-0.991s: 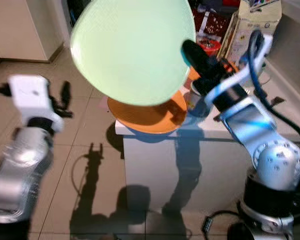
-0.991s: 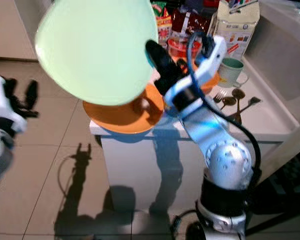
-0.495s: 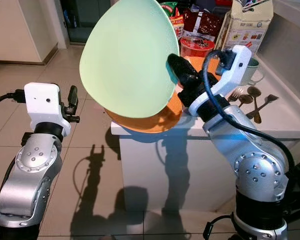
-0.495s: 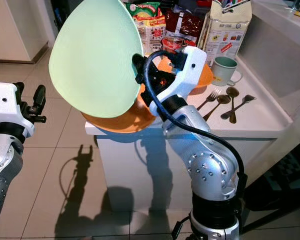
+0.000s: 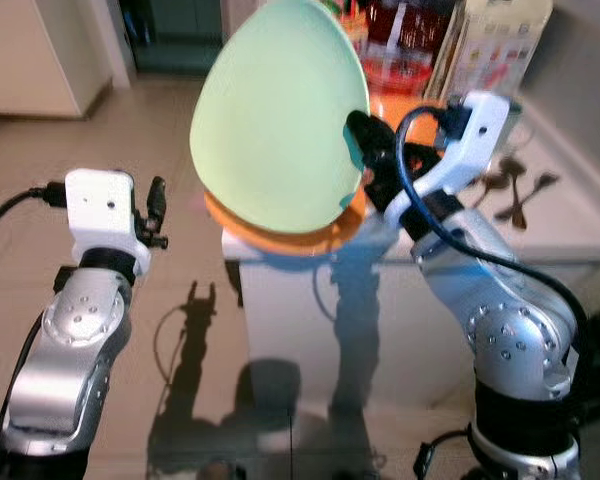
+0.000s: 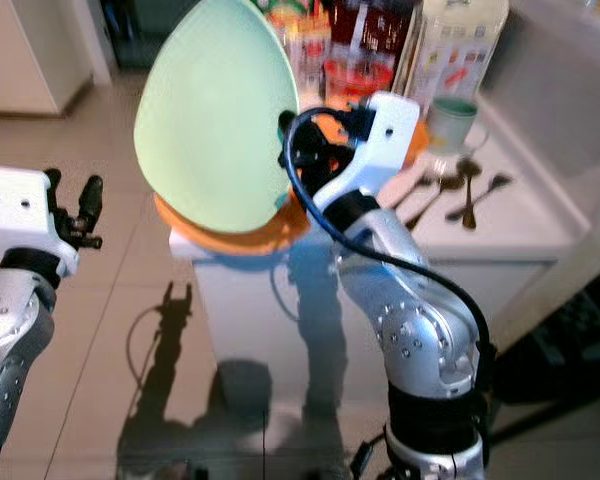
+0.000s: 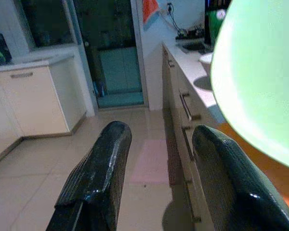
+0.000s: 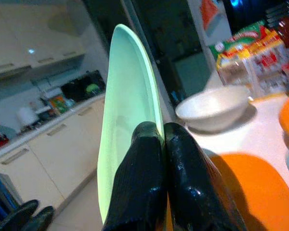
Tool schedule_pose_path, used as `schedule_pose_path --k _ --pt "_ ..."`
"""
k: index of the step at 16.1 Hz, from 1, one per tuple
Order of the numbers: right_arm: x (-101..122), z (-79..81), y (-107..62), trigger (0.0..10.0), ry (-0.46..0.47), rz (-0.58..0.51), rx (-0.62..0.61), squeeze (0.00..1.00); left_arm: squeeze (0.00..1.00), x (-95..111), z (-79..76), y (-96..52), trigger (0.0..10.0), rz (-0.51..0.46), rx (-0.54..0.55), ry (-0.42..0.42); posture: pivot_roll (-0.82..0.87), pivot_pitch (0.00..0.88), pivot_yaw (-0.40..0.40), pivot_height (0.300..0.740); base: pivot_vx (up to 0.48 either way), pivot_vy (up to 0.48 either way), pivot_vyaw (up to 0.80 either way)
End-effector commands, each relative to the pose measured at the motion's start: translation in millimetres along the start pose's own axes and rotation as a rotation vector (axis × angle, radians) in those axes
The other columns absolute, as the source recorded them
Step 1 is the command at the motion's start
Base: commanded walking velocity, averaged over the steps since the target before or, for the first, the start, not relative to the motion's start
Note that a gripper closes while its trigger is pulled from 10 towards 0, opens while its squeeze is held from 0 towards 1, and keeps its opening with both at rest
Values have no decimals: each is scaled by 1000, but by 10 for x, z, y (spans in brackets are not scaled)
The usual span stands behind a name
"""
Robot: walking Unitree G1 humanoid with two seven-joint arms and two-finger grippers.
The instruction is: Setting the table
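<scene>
1. my right gripper (image 5: 358,140) is clamped on the rim of the green plate (image 5: 275,120), held on edge, tilted, above the orange plate (image 5: 310,232) at the worktop's (image 6: 500,235) left end.
2. left gripper (image 5: 156,212), fingers apart and empty, hangs off that end over the floor (image 5: 180,160), farther from the plate.
3. mug (image 6: 448,118) and cutlery (image 6: 468,200) sit toward the right edge; kitchen cabinets (image 7: 33,96) beyond.

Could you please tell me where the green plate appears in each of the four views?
Left eye view: green plate top centre, held tilted above the orange plate.
Right eye view: top centre-left.
Left wrist view: at the right edge.
Right wrist view: edge-on, centre, pinched by the right gripper.
Shared landmark: the orange plate.
</scene>
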State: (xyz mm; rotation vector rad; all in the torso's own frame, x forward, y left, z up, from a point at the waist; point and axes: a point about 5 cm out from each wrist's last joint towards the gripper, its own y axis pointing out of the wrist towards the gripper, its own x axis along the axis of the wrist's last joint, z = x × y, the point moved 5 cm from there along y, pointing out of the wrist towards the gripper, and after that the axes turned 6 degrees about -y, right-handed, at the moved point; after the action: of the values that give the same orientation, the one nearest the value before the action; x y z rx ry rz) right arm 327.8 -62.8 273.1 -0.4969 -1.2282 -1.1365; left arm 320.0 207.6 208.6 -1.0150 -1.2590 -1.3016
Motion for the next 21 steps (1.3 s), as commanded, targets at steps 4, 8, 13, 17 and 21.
schedule_pose_path --k 4,8,13,17,21 --pt "92 -11 10 10000 -22 -37 15 0 0 -36 -98 -28 10000 14 -30 23 57 0 -35 740 -327 0 0" --pt "64 -84 -9 10000 -46 -26 -6 0 0 -97 -198 -2 10000 34 -69 49 45 0 -22 740 -149 0 0" --pt "-139 -279 -75 10000 -158 49 -47 0 0 -247 -287 7 10000 67 -73 66 47 0 -24 740 0 -93 0" --pt "-454 -478 -175 10000 -255 144 -121 0 0 -361 -343 16 10000 98 -88 90 35 0 -19 740 0 -469 0" --pt "-638 -540 -256 10000 -345 212 -148 0 0 -439 -425 32 10000 112 -113 87 2 0 16 740 0 -469 0"
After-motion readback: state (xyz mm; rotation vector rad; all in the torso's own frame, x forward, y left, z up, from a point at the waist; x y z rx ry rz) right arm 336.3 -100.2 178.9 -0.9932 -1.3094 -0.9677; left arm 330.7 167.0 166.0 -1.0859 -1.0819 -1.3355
